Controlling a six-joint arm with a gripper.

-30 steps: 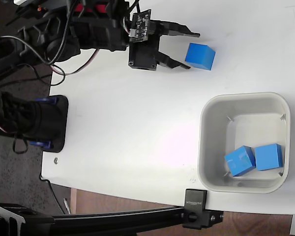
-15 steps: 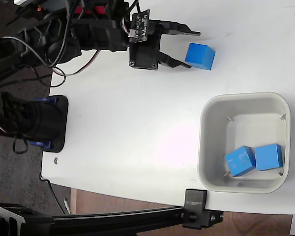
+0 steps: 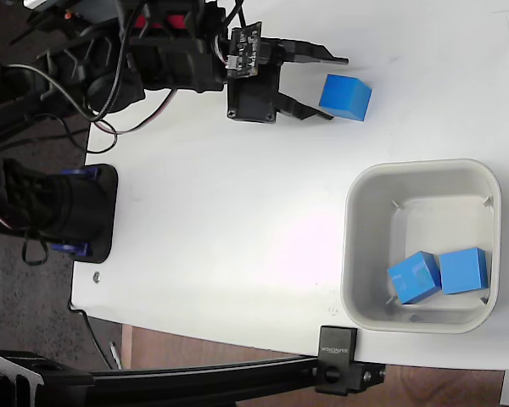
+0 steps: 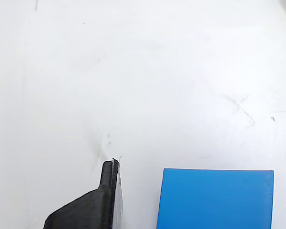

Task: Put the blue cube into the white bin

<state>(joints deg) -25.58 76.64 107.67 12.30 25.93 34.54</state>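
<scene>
White table [image 3: 237,212]: one blue cube [image 3: 345,97], two cubes [image 3: 438,274] in white bin [image 3: 356,254].

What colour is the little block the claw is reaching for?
Bright blue. The cube shows best in the wrist view.

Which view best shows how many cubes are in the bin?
The fixed view: the whole bin is seen from above with two cubes at its bottom. The wrist view shows no bin, only the loose cube on the table and one finger.
</scene>
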